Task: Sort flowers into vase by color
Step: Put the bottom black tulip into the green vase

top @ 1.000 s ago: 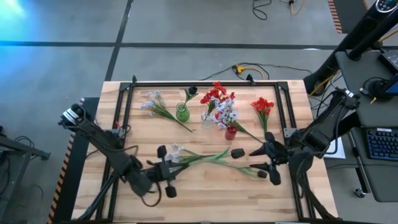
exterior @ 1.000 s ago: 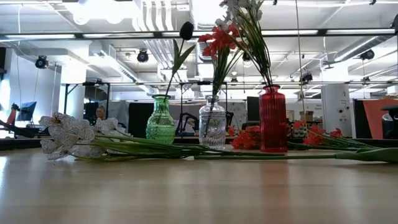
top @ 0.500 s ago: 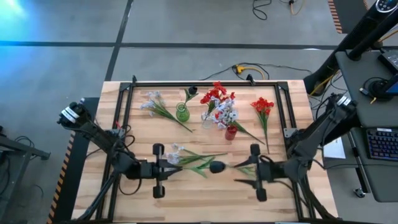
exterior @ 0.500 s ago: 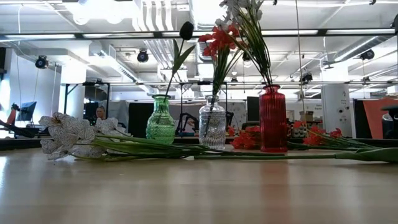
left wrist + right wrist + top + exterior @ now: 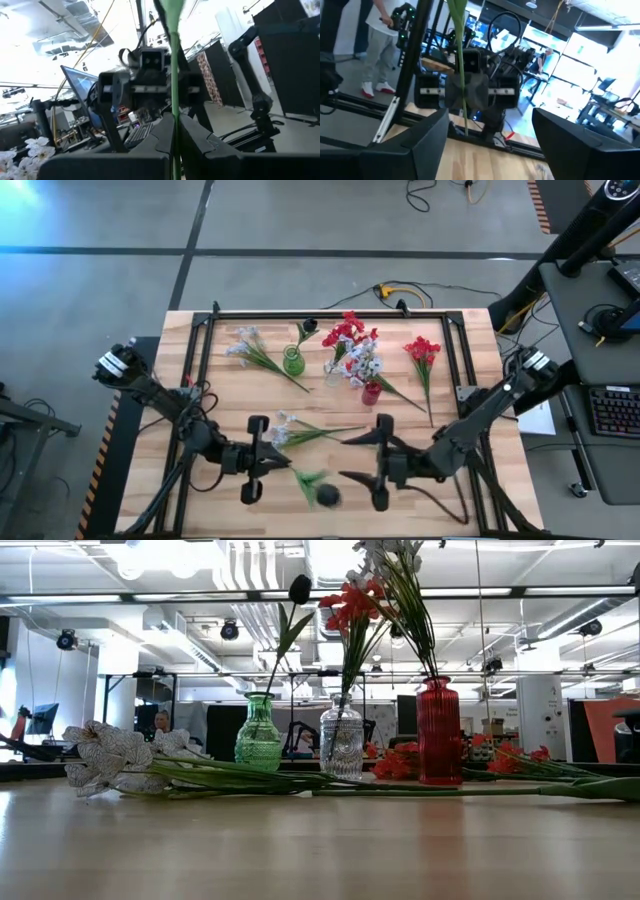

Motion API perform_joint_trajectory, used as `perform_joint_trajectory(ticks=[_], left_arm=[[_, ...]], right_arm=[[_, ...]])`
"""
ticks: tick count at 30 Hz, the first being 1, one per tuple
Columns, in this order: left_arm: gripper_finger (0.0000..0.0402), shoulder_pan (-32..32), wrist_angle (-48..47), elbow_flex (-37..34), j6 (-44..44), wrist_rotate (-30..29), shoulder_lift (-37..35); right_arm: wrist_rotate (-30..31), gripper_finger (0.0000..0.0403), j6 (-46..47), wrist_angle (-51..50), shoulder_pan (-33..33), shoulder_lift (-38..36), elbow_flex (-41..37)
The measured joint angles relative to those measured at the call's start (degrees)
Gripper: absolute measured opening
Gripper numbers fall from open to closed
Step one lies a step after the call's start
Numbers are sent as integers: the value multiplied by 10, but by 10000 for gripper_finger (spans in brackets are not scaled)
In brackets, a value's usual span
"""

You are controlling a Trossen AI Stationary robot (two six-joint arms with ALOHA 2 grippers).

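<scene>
My left gripper (image 5: 275, 463) is shut on a green-stemmed flower whose dark bud (image 5: 328, 497) stands toward the table's near edge. In its wrist view the stem (image 5: 174, 60) rises from between the fingers. My right gripper (image 5: 345, 458) faces it from the table's right, open and holding nothing. Its fingers (image 5: 415, 145) stand wide apart, short of the stem (image 5: 460, 65). At the back, a green vase (image 5: 293, 361) holds a dark bud, a clear vase (image 5: 333, 370) red flowers, and a red vase (image 5: 371, 392) white ones. My left gripper pinches the flower's green stem (image 5: 174, 112) between its two fingers, near the stem's lower end. The fingers lie across the stem, which rises from them. The flower is lifted clear of the table, with its bud end (image 5: 328, 497) free.
Loose flowers lie on the wooden table: a white one (image 5: 243, 345) at the back left, a red one (image 5: 422, 352) at the back right, and a white one (image 5: 290, 427) just beyond my left gripper. A black frame (image 5: 330, 314) edges the table's far side.
My right gripper has gone toward the table's left, up to my left gripper, has rolled and has opened wider. My left gripper has turned. The dark-bud flower has swung: its bud end pointed toward the table's right and now stands toward the near edge, while its stem end stays held.
</scene>
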Motion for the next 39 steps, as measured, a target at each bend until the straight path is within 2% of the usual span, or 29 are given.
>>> perform_joint_trajectory(ticks=[5, 11, 17, 20, 32, 39], left_arm=[[0, 2, -8, -1, -1, -2, 0], [0, 3, -15, -1, -3, -16, 0], [0, 3, -15, 0, -24, -85, 0], [0, 4, -15, 0, -26, -87, 0], [0, 3, -25, 0, -26, -86, 0], [0, 3, -26, 0, -26, -86, 0]], right_arm=[[-2, 292, -36, -16, -1, 40, 64], [-11, 276, -50, -47, -3, 75, 127], [-10, 259, -60, -63, -5, 95, 170], [-8, 259, -47, -76, -8, 97, 189], [-6, 264, 10, -85, -40, 93, 198], [-11, 238, 6, -85, -51, 95, 198]])
